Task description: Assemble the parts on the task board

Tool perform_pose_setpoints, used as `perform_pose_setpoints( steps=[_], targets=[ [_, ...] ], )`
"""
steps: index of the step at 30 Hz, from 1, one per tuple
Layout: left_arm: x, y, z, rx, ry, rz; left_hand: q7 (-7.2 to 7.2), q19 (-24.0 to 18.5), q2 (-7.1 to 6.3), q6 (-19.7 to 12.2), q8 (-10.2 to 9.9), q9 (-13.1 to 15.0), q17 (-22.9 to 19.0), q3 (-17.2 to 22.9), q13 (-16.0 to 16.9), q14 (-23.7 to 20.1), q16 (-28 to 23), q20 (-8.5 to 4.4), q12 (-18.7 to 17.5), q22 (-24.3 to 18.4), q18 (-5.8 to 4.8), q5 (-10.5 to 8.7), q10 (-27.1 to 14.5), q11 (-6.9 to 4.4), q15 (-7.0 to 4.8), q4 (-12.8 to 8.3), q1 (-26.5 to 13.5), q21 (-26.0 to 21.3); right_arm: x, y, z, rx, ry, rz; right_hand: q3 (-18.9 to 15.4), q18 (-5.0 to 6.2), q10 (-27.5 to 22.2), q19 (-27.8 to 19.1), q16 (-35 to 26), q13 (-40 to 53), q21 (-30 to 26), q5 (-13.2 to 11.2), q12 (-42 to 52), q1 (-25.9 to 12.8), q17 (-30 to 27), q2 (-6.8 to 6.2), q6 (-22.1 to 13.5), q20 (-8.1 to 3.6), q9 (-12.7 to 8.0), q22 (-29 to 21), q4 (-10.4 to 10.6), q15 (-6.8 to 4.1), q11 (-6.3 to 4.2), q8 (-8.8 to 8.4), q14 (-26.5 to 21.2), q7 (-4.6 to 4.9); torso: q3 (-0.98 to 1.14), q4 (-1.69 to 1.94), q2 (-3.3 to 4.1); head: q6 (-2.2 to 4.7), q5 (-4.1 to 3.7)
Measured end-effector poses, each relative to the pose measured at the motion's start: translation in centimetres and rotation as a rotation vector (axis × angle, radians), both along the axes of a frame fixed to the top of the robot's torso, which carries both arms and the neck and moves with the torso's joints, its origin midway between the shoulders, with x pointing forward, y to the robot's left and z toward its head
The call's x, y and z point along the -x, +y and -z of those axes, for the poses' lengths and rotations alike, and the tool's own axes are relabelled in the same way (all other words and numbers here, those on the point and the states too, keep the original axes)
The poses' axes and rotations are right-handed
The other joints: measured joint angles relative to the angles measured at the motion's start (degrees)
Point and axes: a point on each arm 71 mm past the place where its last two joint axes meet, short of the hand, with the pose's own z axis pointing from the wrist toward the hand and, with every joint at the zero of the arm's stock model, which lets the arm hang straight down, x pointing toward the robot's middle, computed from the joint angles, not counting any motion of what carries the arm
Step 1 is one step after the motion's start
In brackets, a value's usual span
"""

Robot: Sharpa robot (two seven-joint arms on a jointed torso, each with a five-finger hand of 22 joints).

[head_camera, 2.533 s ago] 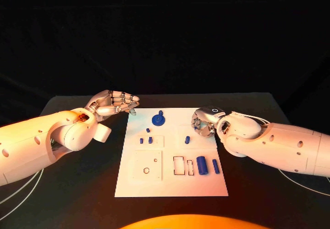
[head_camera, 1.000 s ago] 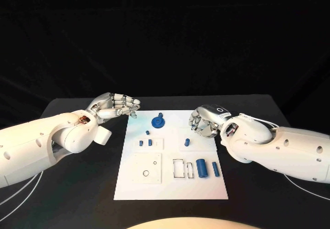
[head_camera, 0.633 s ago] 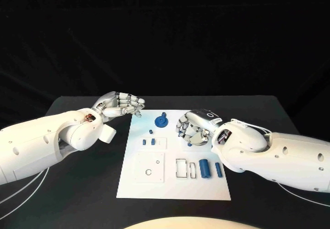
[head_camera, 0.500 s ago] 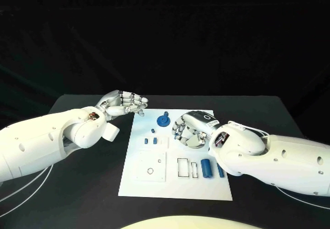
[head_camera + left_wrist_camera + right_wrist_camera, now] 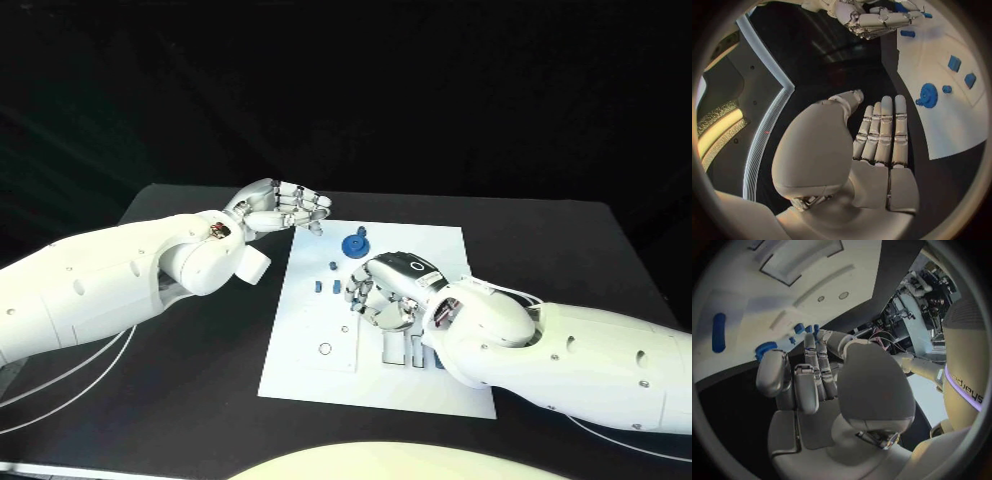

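The white task board (image 5: 310,330) lies in the middle of the black table. A round blue part (image 5: 356,243) stands near its far edge, with small blue pieces (image 5: 320,285) just nearer. My right hand (image 5: 389,292) hovers over the board's middle, fingers curled, holding something. It hides what lies under it. Blue pins (image 5: 420,351) peek out beside my right forearm. My left hand (image 5: 283,208) hangs at the board's far left corner, off the board, empty. The left wrist view shows its fingers (image 5: 881,131) side by side, with the round blue part (image 5: 928,95) beyond them.
Bare black table (image 5: 188,400) surrounds the board on all sides. Outlined recesses (image 5: 329,348) mark the board's near half. In the right wrist view a blue pin (image 5: 718,332) lies on the board (image 5: 767,295) past my right hand (image 5: 811,385).
My right hand has moved from the board's right edge to above its middle, covering the small blue piece there. My left hand stays by the far left corner. The camera has shifted.
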Motion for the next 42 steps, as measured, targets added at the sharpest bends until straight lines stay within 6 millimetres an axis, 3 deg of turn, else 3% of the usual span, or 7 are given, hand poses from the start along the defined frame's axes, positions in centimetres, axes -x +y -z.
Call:
perform_pose_setpoints(
  steps=[8, 16, 24, 42],
  targets=[
    [-0.1, -0.6, 0.0, 0.003, 0.0, 0.01, 0.0, 0.0, 0.0, 0.0, 0.0, 0.0, 0.0, 0.0, 0.0, 0.0, 0.0, 0.0, 0.0, 0.0, 0.0, 0.0, 0.0, 0.0, 0.0, 0.0, 0.0, 0.0, 0.6, 1.0, 1.8, 0.005, 0.021, -0.02, 0.0, 0.0, 0.2, 0.0, 0.0, 0.1, 0.0, 0.2, -0.1, 0.0, 0.0, 0.01, 0.0, 0.0, 0.0, 0.0, 0.0, 0.0, -0.21, -0.03, 0.0, 0.04, 0.07, 0.03, 0.02, -0.74, 1.54],
    [-0.1, -1.1, 0.1, -0.008, -0.01, 0.027, 0.0, 0.0, 0.0, 0.0, 0.0, 0.0, 0.0, -0.2, -0.1, 0.0, 0.0, 0.0, 0.0, -0.2, 0.0, 0.0, 0.0, 0.0, 0.0, -0.2, 0.0, -0.2, 0.9, 1.3, 2.6, 0.008, 0.027, -0.032, 0.2, 0.0, 0.2, 0.0, 0.0, 0.1, 0.0, 0.2, -0.2, 0.1, 0.0, 0.08, 0.0, 0.0, 0.2, 0.0, -0.2, 0.0, -0.2, -0.13, 0.0, 0.05, 0.07, -0.03, 0.07, -1.27, 2.52],
    [-0.1, -1.4, 0.0, -0.023, -0.023, 0.043, 0.0, 0.0, 0.0, 0.0, 0.0, 0.0, 0.0, -0.2, -0.1, 0.0, 0.0, 0.0, 0.0, -0.2, 0.0, 0.0, 0.0, 0.0, 0.0, -0.2, 0.0, -0.2, 0.9, 1.3, 2.9, 0.015, 0.024, -0.033, 0.2, 0.0, 0.3, 0.0, 0.0, 0.0, 0.0, 0.1, -0.3, 0.1, 0.0, 0.12, 0.0, 0.0, 0.1, 0.0, -0.2, 0.0, -0.18, 0.01, 0.0, 0.04, 0.04, -0.02, 0.09, -1.68, 2.92],
    [0.0, -1.4, 0.0, -0.033, -0.03, 0.052, 0.0, 0.2, 0.15, 0.0, 0.0, 0.0, 0.0, -0.2, 0.0, 0.0, 0.0, 0.21, 0.0, -0.2, 0.01, 0.0, -0.2, 0.21, 0.0, -0.2, -0.2, -0.5, 0.8, 1.4, 3.5, 0.029, 0.023, -0.03, 0.1, 0.0, 0.4, 0.0, 0.0, 0.1, 0.0, 0.0, -0.3, 0.2, 0.0, 0.13, -0.2, 0.0, 0.2, 0.0, -0.2, 0.0, -0.18, -0.01, 0.0, 0.02, 0.1, 0.0, 0.1, -1.81, 3.43]
  ],
)
